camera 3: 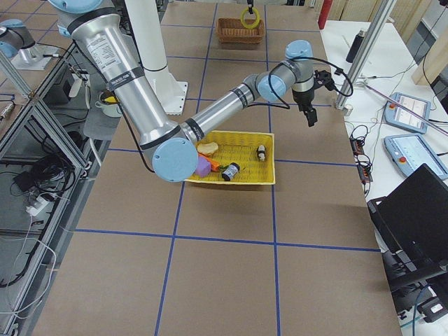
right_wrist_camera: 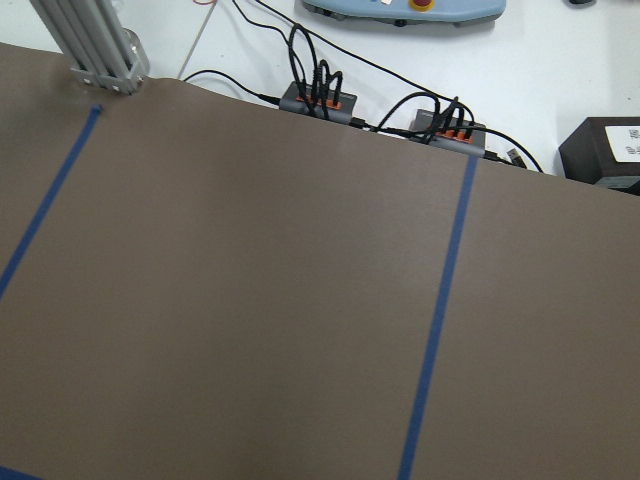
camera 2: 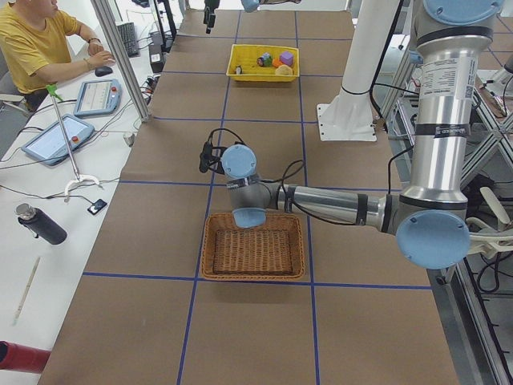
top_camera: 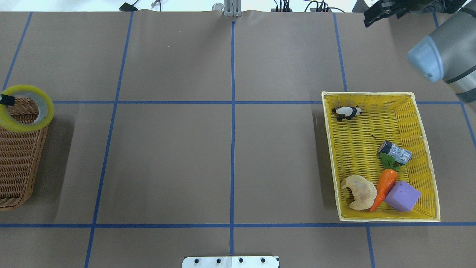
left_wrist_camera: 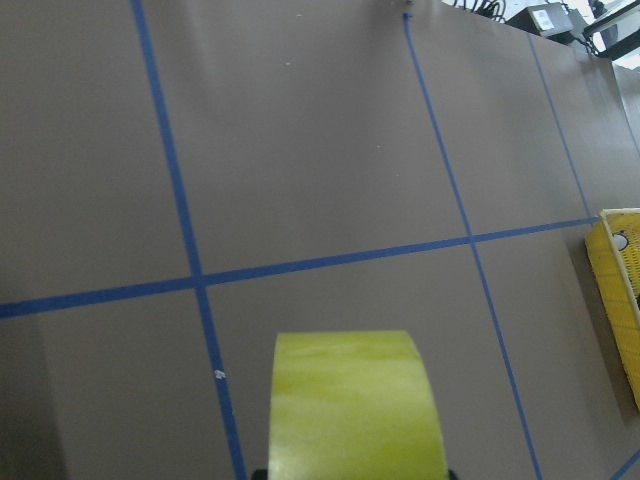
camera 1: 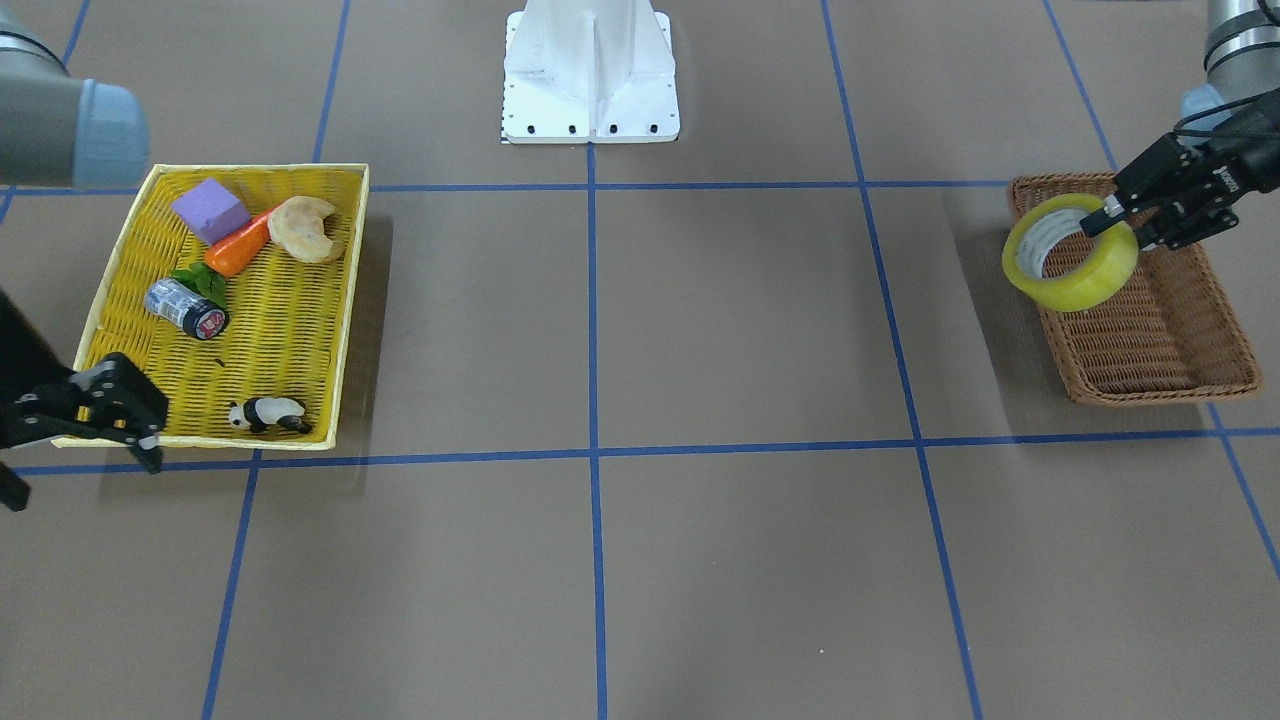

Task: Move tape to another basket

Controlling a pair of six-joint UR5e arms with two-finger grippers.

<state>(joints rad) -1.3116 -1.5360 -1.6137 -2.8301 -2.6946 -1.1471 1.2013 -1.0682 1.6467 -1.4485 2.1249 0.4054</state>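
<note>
The tape (camera 1: 1070,262), a wide yellow roll with a white core, hangs tilted in my left gripper (camera 1: 1108,214), which is shut on its rim. It is held just above one end of the dark-brown wicker basket (camera 1: 1150,330). In the overhead view the tape (top_camera: 26,108) overlaps the basket's (top_camera: 16,163) far end. The tape fills the bottom of the left wrist view (left_wrist_camera: 352,405). My right gripper (camera 1: 100,430) hovers open and empty at the corner of the yellow tray (camera 1: 300,330); it also shows at the far table edge in the overhead view (top_camera: 379,14).
The yellow tray (top_camera: 357,149) holds a toy panda (top_camera: 346,111), a small dark can (top_camera: 395,152), a carrot (top_camera: 383,186), a purple block (top_camera: 402,195) and a croissant (top_camera: 360,192). The robot's white base (camera 1: 590,70) stands at mid-table. An operator (camera 2: 36,48) sits at the side.
</note>
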